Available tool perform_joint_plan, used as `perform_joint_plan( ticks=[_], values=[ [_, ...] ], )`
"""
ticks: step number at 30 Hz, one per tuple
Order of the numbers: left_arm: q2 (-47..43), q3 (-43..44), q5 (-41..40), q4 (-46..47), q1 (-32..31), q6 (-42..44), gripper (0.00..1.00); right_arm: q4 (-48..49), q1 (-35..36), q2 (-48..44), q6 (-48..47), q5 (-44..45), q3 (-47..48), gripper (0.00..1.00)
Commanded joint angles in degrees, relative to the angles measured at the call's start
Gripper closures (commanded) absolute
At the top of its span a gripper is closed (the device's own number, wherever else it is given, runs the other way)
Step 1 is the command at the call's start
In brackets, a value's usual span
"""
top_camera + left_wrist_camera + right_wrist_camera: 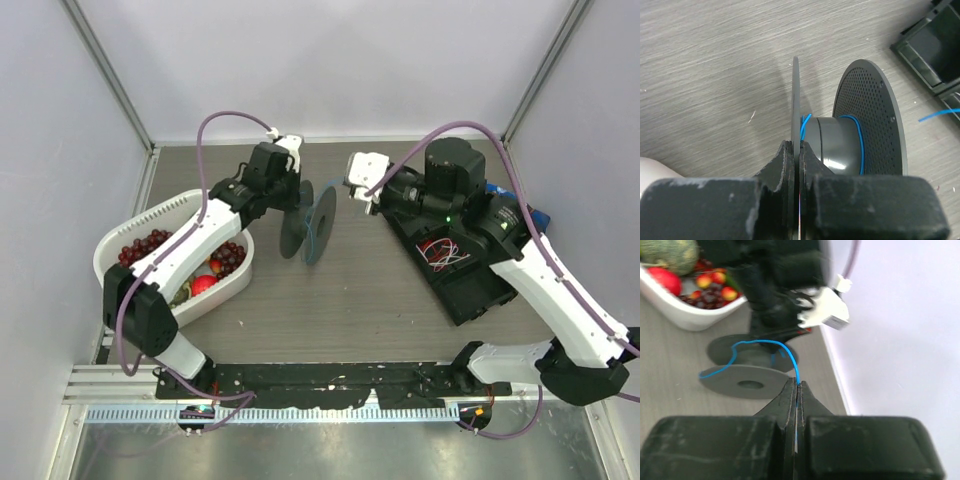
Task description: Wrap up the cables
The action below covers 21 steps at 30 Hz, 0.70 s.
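A dark grey spool (308,227) is held up in the air over the table's middle. My left gripper (799,146) is shut on the thin rim of its near flange (795,100); from above, that gripper (299,196) reaches in from the left. A bright blue cable (860,145) runs round the hub (832,145) beside the perforated far flange (875,120). My right gripper (798,385) is shut on the blue cable (765,343), which arcs from its tips to the spool (747,380). From above, the right gripper (350,190) sits just right of the spool.
A white basket (118,246) of fruit sits at the left, under the left arm. A black box (462,270) with red and white wires lies at the right under the right arm. A loose blue strand (940,116) shows near that box (935,45).
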Motion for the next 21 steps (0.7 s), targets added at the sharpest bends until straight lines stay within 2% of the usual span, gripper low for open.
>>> perform_joint_plan(
  ticks=[1,7,14,18,20,21],
  values=[
    [-7.2,-0.8,7.4,6.4,0.9,4.3,1.00,8.5,-5.0,2.0,3.9,2.7,4.2,0.99],
    [-11.3,-4.1,18.8,4.8,0.9,14.4,1.00,10.6,-18.3,7.2,8.8,-2.8,7.4,0.99],
    [-16.4,-8.1,30.8,4.6,1.1,22.1,1.00,11.3,-26.5,11.1,11.7,-8.1,9.6,0.99],
    [-18.0,-8.4,39.7,4.4,2.2,21.5,1.00,11.3,-29.4,12.0,12.4,-10.1,8.2,0.99],
    [-18.7,-8.6,44.4,5.9,4.0,18.1,1.00,11.3,-30.9,12.1,12.1,-11.0,6.9,0.99],
    [-19.1,-8.9,47.3,7.7,5.5,13.3,1.00,11.3,-31.4,12.2,11.8,-11.1,5.9,0.99]
  ],
)
